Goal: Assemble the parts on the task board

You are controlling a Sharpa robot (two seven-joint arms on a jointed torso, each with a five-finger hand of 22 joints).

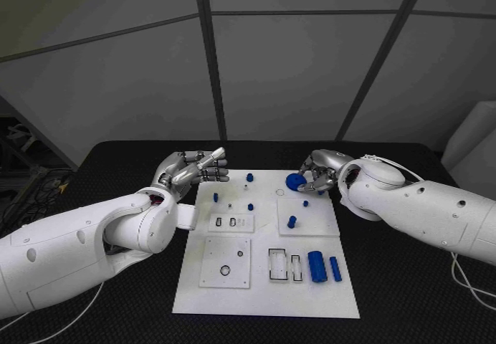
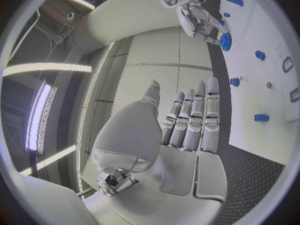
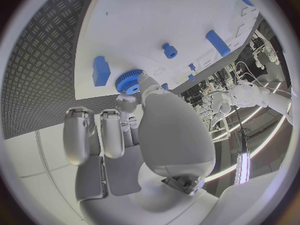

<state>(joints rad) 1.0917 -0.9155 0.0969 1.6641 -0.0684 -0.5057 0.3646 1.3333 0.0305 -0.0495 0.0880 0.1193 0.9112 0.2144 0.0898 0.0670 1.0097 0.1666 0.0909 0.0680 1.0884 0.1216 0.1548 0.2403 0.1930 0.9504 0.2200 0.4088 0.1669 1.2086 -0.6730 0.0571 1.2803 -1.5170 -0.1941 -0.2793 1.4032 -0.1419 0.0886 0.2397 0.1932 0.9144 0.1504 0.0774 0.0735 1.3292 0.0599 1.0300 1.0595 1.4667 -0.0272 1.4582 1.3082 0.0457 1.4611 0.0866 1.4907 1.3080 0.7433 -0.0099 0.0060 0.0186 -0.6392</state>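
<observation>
The white task board point(image 1: 266, 290) lies in the middle of the black table. My right hand point(image 1: 320, 175) pinches a blue toothed gear point(image 1: 296, 182) in its fingertips over the board's far right part; the gear point(image 3: 129, 80) sits at the tips of the right hand point(image 3: 147, 130), just off the board's surface. From the left wrist, the right hand point(image 2: 199, 17) closes round the gear point(image 2: 225, 40). My left hand point(image 1: 194, 170) hovers at the board's far left corner, its fingers point(image 2: 195, 117) straight, side by side, holding nothing.
Blue pegs stand on the board point(image 1: 250, 176) point(image 1: 216, 196) point(image 1: 292, 222). Two blue cylinders point(image 1: 325, 266) lie at its near right beside rectangular slots point(image 1: 277, 263). A small blue block point(image 3: 101, 70) stands near the gear. Black table surrounds the board.
</observation>
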